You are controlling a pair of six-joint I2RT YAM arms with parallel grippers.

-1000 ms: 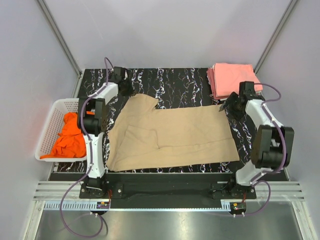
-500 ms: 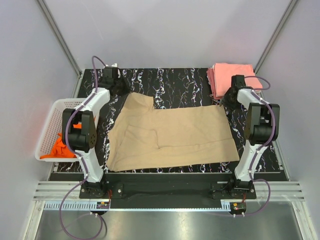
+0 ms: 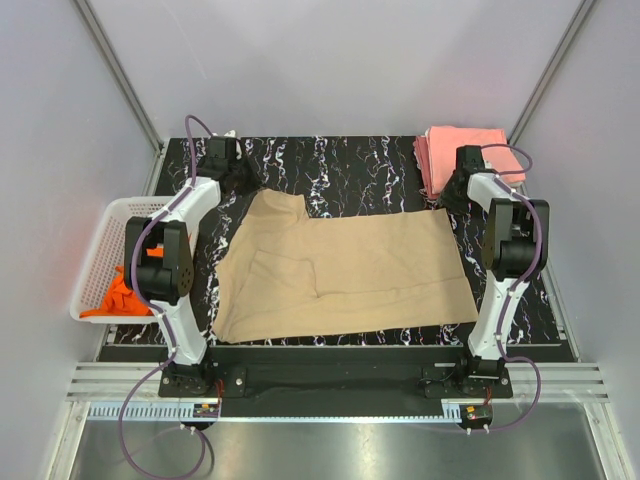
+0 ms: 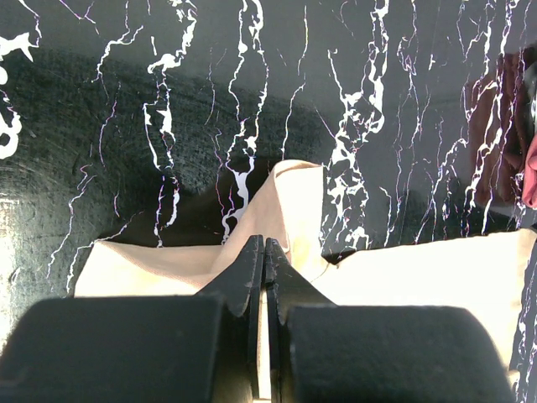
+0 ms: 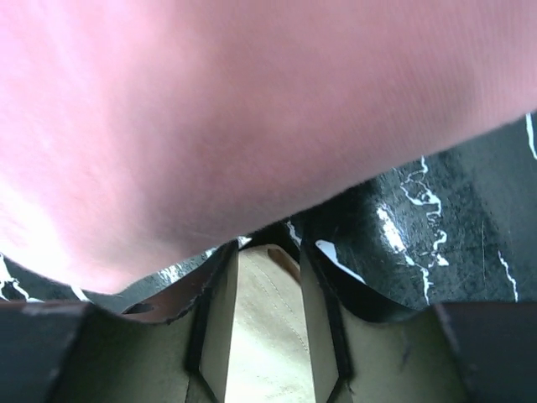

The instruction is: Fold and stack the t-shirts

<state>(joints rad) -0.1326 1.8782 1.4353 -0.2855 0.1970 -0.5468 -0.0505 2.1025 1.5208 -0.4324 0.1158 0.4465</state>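
Left gripper (image 4: 264, 245) is pinching the limp, light tan cloth t-shirt (image 3: 340, 265) near the far-left corner, right gripper (image 5: 268, 252) gaping over its other far corner, likely the surest holds.

Left gripper (image 4: 264, 245) pinched tight; right gripper (image 5: 267, 256) agape.

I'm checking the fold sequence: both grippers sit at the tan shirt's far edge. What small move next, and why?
Probably close the right gripper. Its jaws stand apart with the tan shirt between them, while the left gripper looks shut on its far left corner. With both corners held, the edge could be folded over.
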